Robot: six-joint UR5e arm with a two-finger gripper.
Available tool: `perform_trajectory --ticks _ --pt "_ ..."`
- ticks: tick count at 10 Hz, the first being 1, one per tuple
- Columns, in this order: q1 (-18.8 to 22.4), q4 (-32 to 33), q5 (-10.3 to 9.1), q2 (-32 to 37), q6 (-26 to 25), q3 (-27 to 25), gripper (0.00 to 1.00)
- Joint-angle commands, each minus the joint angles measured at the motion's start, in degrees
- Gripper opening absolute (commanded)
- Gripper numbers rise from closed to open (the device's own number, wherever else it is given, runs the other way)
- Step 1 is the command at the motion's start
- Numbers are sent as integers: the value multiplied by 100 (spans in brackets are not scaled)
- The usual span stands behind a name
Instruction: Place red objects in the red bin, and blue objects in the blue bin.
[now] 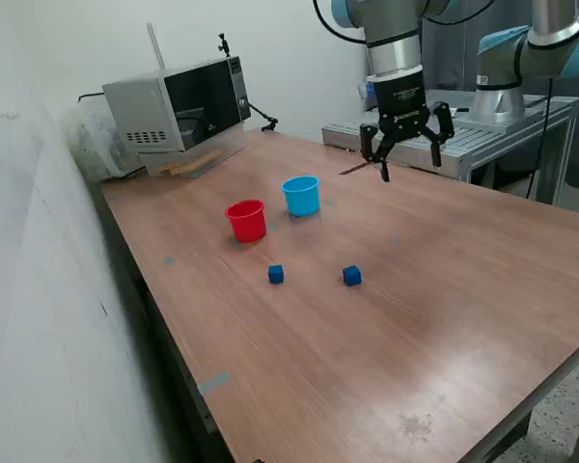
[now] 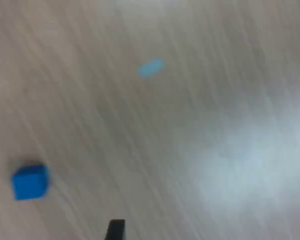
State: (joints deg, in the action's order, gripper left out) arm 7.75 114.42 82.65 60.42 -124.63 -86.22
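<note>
Overhead, jaws spread, holding nothing; blue cubes [image 1: 276,275] [image 1: 351,276] well apart, on table [image 1: 444,309].

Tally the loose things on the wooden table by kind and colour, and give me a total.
Dark blue cubes: 2, and
Red cup-shaped bin: 1
Light blue cup-shaped bin: 1
Red cubes in view: 0
Total: 4
</note>
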Motion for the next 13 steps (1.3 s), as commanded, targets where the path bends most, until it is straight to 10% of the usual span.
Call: perform_trajectory --ticks 1,3,6,13 --pt "341 552 -476 66 -2057 -254 100" --pt "507 897 -339 49 -4234 -176 100" --pt "605 1056 1609 -56 -7281 -71 100" --pt "667 1100 1711 -1417 -7937 1263 100"
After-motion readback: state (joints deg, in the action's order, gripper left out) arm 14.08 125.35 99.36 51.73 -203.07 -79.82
